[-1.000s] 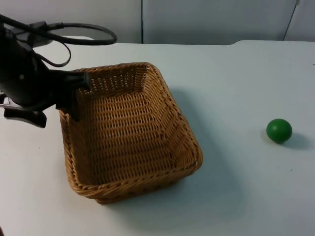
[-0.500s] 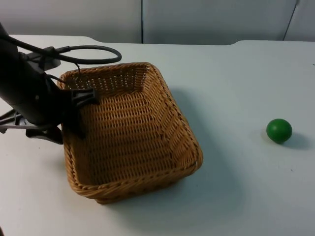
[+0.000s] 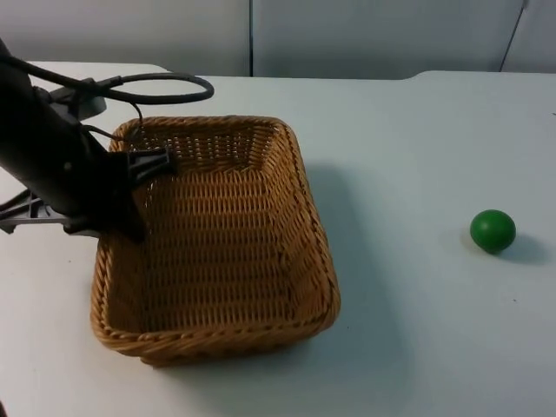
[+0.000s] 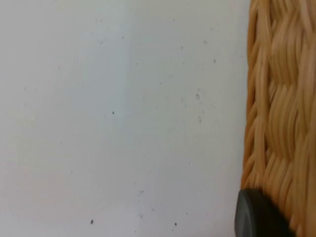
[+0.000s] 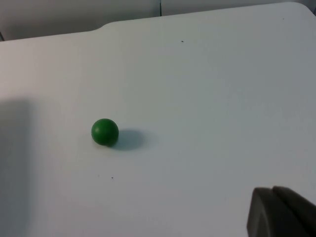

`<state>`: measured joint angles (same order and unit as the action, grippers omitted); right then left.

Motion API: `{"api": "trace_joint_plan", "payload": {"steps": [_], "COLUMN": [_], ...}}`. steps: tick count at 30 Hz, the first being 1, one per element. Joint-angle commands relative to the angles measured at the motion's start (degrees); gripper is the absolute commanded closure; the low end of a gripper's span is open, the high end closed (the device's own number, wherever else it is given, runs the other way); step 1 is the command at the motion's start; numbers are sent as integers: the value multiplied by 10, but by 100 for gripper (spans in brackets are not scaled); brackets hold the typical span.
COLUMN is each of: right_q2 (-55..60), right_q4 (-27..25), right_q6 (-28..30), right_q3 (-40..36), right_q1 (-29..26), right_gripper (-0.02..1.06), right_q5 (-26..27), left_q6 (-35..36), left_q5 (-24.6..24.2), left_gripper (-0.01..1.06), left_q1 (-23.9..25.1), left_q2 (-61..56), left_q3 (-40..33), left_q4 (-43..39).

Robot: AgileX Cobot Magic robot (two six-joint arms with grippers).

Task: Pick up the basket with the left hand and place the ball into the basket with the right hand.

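A woven wicker basket (image 3: 306,217) stands left of the table's middle and is empty inside. My left gripper (image 3: 132,193) straddles the basket's left wall and is shut on it; one black fingertip (image 4: 256,217) presses against the outside of the weave (image 4: 279,98). The green ball (image 3: 493,230) lies on the table far to the right, well apart from the basket. My right gripper (image 5: 282,213) hangs back above the table, some way from the ball (image 5: 104,132), and the arm waits.
The white table top (image 3: 408,139) runs back to the grey partition wall (image 3: 347,35). Open table lies between basket and ball.
The left arm came down onto the basket's left wall, and the basket swung round and slid left with it, from a skewed to a squarer pose. The ball has not moved.
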<state>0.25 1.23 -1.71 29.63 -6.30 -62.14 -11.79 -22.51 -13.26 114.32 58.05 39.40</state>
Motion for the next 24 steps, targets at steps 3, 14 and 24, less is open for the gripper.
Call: {"api": "trace_joint_plan", "payload": {"steps": [3, 14, 24], "right_q2": [-3, -3, -3], "right_q4": [0, 0, 0], "right_q6": [2, 2, 2], "right_q3": [-3, -3, -3], "right_q1": [-4, -4, -4], "right_gripper": [105, 105, 105], "right_q5": [6, 6, 6], "left_q6": [-3, -3, -3], "left_q5": [-36, -83, -123], "left_gripper": [105, 105, 105], "left_q1": [14, 31, 57], "left_q2": [-41, -102, -105], "left_q3": [0, -2, -2], "left_q4": [-5, 7, 11]}}
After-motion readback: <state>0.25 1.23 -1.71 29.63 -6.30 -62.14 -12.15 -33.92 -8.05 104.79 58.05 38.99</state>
